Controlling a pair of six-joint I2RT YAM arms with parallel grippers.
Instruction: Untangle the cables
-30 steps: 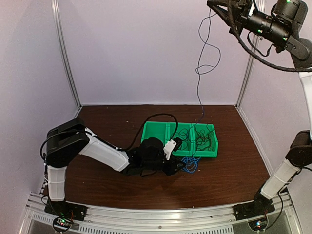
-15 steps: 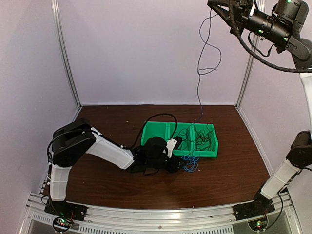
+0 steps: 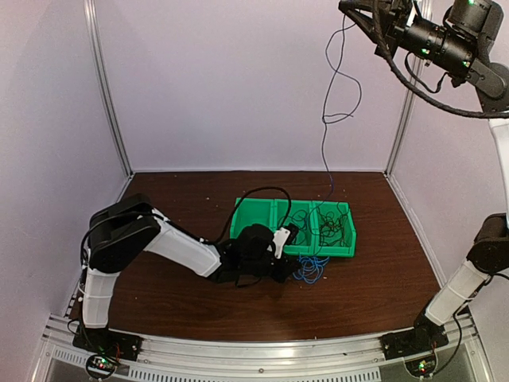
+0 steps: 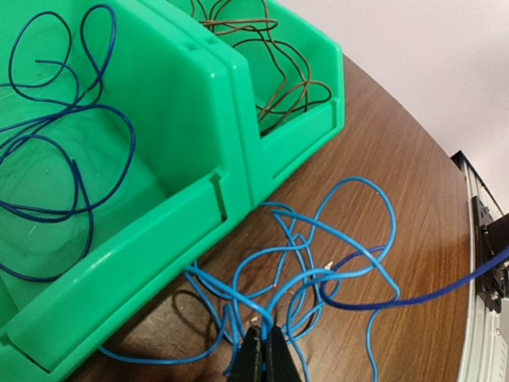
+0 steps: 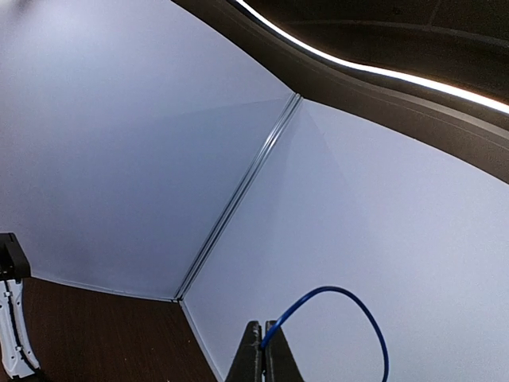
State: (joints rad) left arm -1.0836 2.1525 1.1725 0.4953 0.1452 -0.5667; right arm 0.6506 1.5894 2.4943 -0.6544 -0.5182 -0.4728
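A tangle of light blue cables point(image 3: 310, 270) point(image 4: 350, 231) lies on the table in front of a green bin point(image 3: 253, 211) point(image 4: 183, 119). My left gripper point(image 3: 291, 272) point(image 4: 261, 344) is low at the tangle's left side, shut on one light blue strand. A dark blue cable point(image 3: 324, 143) point(image 4: 398, 299) rises from the tangle to my right gripper point(image 3: 355, 9) point(image 5: 261, 338), held high at the top right and shut on it. Its free end loops past the jaws point(image 5: 374, 318). More dark blue cables point(image 4: 56, 135) and brown cables point(image 4: 274, 72) lie in the bin's compartments.
The bin has three compartments and stands mid-table, its front wall close to my left gripper. White walls enclose the table on three sides. A metal rail point(image 3: 262, 350) runs along the near edge. My left arm's thick black cable point(image 3: 254, 195) arches over the bin's left end.
My left gripper went from open to shut, closing on a light blue strand, after edging slightly right toward the tangle. The raised right arm has barely moved.
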